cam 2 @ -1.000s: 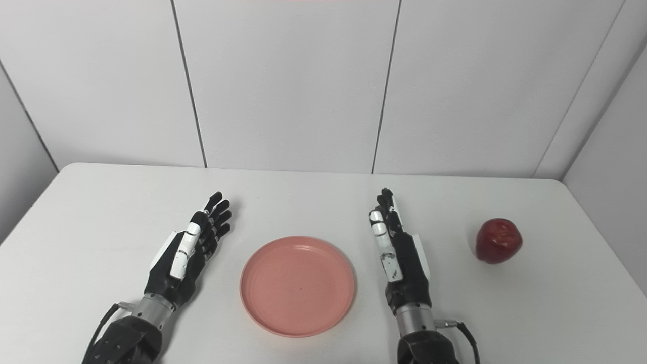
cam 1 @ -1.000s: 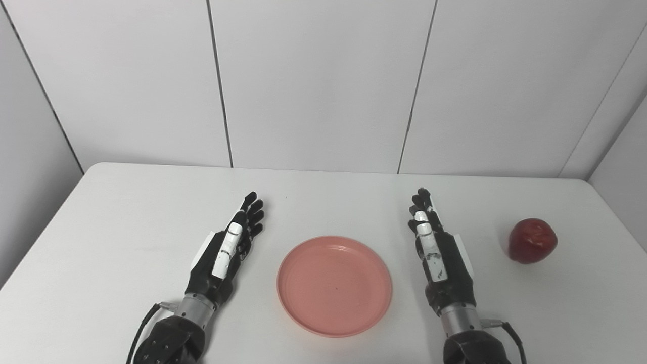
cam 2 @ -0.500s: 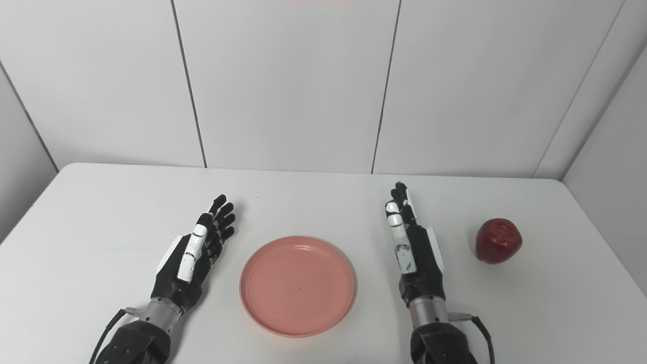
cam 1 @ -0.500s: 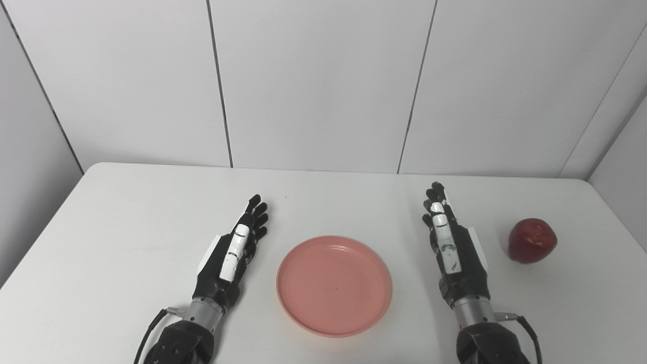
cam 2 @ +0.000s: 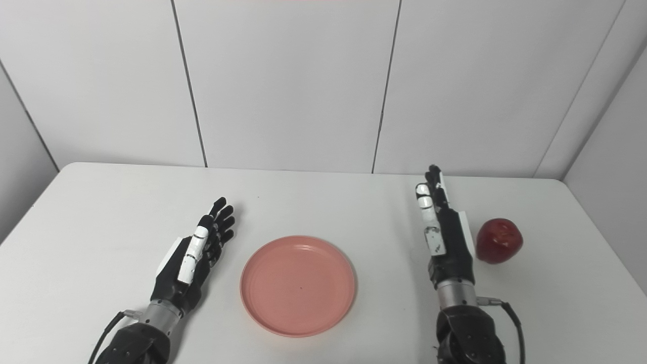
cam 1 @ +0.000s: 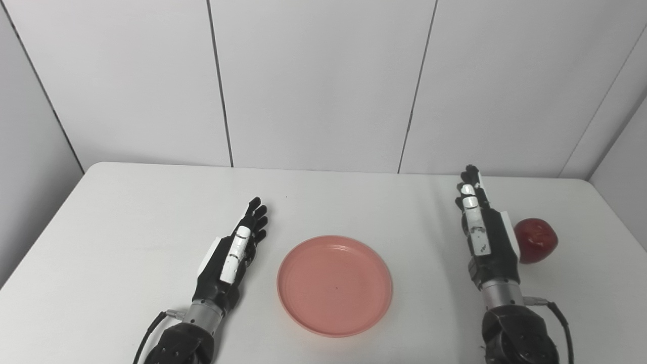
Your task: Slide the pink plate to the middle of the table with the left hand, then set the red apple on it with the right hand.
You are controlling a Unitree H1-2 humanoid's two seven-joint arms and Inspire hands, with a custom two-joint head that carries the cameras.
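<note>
— Trouble ahead?
— My left hand [cam 1: 230, 258] lies open, left of the plate [cam 1: 334, 284], which sits mid-table, near side. My right hand [cam 2: 445, 237] is open, fingers straight, just left of the apple [cam 2: 499, 240] at far right.
— Risk?
— I judge a sideways nudge could roll the apple off the table's [cam 1: 126, 227] right edge.
</note>
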